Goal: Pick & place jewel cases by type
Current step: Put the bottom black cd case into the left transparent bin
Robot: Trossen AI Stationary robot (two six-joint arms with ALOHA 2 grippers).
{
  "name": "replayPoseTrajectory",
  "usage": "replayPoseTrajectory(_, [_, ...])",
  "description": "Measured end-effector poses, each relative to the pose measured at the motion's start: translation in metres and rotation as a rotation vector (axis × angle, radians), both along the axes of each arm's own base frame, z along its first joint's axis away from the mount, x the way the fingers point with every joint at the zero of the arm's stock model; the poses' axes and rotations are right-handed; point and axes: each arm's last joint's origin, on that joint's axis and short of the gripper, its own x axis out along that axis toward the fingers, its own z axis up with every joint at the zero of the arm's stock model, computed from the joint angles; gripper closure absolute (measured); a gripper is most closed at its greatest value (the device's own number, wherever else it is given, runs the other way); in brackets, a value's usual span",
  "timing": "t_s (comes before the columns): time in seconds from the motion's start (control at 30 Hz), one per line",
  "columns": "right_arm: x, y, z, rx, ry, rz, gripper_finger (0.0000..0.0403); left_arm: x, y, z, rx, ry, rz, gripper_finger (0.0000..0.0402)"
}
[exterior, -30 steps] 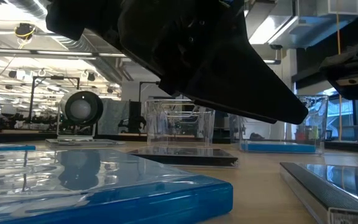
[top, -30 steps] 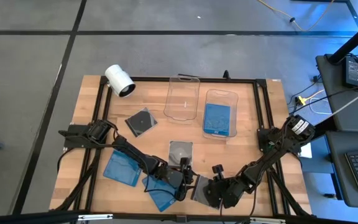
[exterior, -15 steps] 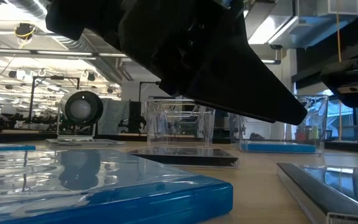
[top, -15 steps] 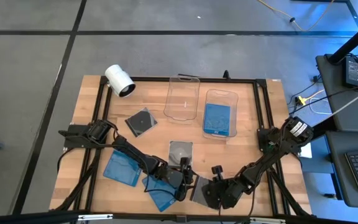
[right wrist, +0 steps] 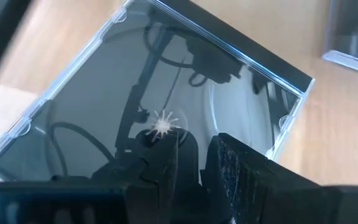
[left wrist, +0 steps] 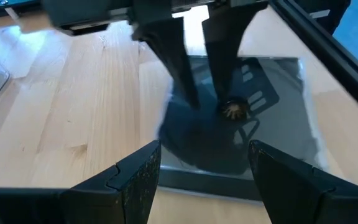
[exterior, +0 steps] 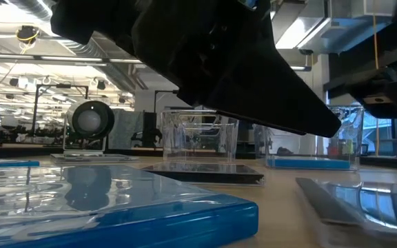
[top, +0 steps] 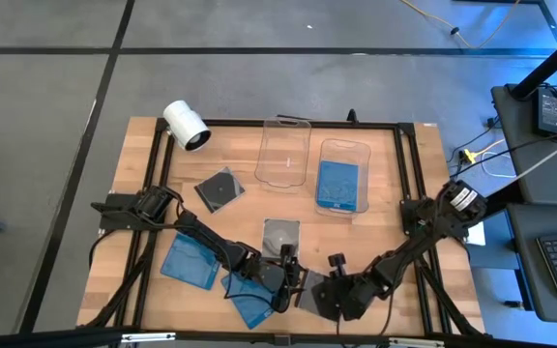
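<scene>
A dark jewel case (top: 306, 289) with a visible disc lies flat on the table near the front edge; it also shows in the right wrist view (right wrist: 104, 93) and the low view (exterior: 350, 200). My right gripper (top: 325, 290) is part open, with its tips down on this case. My left gripper (top: 285, 276) is open just left of the case, its fingers level and pointing at the case's near edge (left wrist: 210, 180); I cannot see it touch. Two blue cases (top: 190, 259) (top: 250, 302) lie under the left arm. Two more dark cases (top: 219, 188) (top: 280, 234) lie farther back. My right gripper presses its fingertips (right wrist: 179, 155) down on the dark case's top face, close to the disc's hub (right wrist: 162, 124). The fingers come from above, slanting in from the table's right. The case lies flat on the table under them.
Two clear tubs stand at the back: one empty (top: 283, 153), one (top: 341, 176) holding a blue case. A white cylinder (top: 186, 126) lies at the far left corner. A black frame (top: 395, 126) runs round the wooden table top.
My right gripper has gone down a little, its tips on the dark case. The case has slid along the table toward my left gripper, staying flat.
</scene>
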Motion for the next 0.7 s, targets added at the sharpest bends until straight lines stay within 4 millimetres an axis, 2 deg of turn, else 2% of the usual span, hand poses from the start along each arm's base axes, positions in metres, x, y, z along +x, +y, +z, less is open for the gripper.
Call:
replayPoseTrajectory(0.4, [0.008, -0.032, -0.004, -0.104, 0.099, -0.12, 0.0282, -0.008, -0.001, -0.007, 0.076, 0.095, -0.016, 0.0162])
replayPoseTrajectory(0.7, [0.011, -0.043, -0.006, -0.164, 0.074, -0.224, 0.0282, -0.013, -0.003, -0.011, -0.026, 0.149, 0.103, 0.0162])
